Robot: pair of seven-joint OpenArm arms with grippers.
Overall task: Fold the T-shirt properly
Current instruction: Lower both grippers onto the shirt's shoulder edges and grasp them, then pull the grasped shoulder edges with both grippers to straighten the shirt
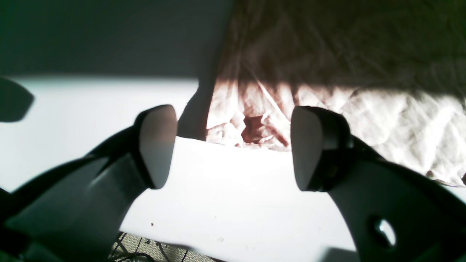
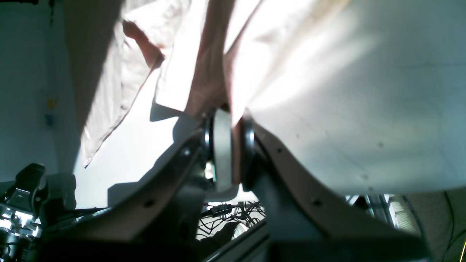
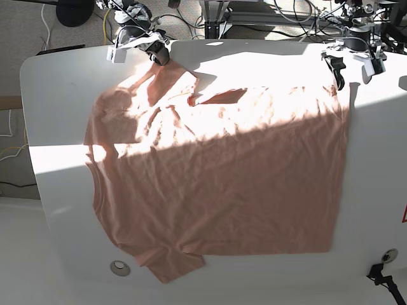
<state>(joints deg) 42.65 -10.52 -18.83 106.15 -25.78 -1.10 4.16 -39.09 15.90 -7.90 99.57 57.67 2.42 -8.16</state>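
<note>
The salmon-pink T-shirt (image 3: pixel 222 178) lies spread and wrinkled across the white table (image 3: pixel 254 57), half in sun and half in shadow. At the far left of the base view, my right gripper (image 3: pixel 158 57) sits on the shirt's far sleeve. The right wrist view shows this gripper (image 2: pixel 236 145) shut, with a fold of the T-shirt (image 2: pixel 204 72) pinched between its pads. My left gripper (image 3: pixel 339 73) hovers at the far right, by the shirt's corner. Its fingers (image 1: pixel 156 145) stand wide open with nothing between them, just short of the T-shirt (image 1: pixel 364 109) edge.
Cables and stands crowd the floor beyond the table's far edge (image 3: pixel 254 19). Round fittings sit in the table at the near left (image 3: pixel 119 267) and near right (image 3: pixel 389 255). The table's edge (image 1: pixel 164 245) runs just under my left gripper.
</note>
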